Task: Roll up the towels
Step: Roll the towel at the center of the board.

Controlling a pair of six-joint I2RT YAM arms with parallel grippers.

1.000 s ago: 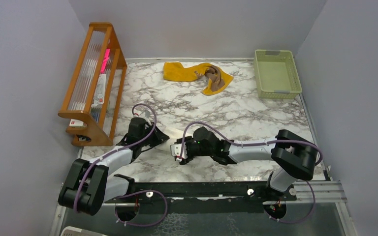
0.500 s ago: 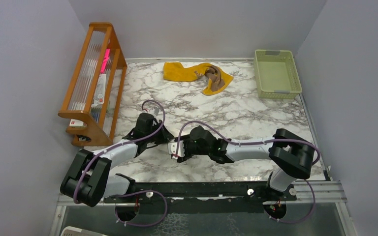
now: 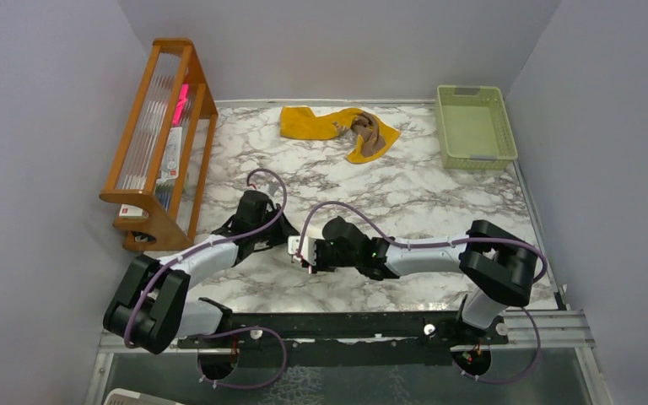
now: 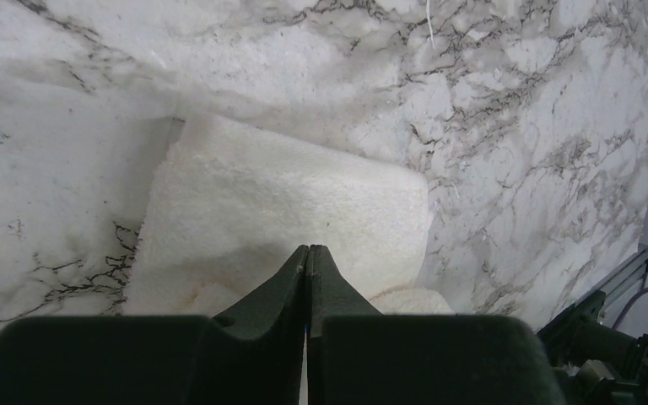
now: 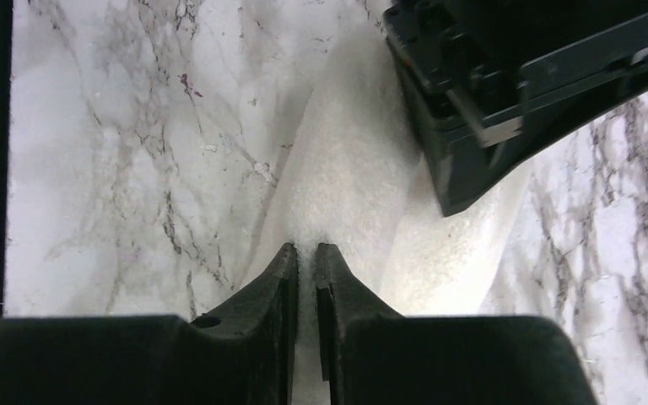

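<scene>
No towel looks rolled yet, so most of the task remains. The mustard yellow cloth towel [image 3: 312,122] lies crumpled at the upper middle of the top view, on the white marble table [image 3: 439,202]. The small brown cloth towel [image 3: 369,133] is bunched on its right part. Both are well apart from the arms, and the pale green plastic basket [image 3: 443,126] stands at the upper right.

The cream-white soft cloth towel [image 4: 287,202] is the one in work. It lies folded, not rolled, at the middle of the table between the two tools.

The left gripper [image 4: 308,250] has its jaws fully together over this towel. I cannot tell if any cloth is pinched there. The right gripper [image 5: 306,249] has its jaws nearly together, with a raised ridge of the cream cloth caught between them. I judge this to be the first turn of the roll, barely begun.
</scene>
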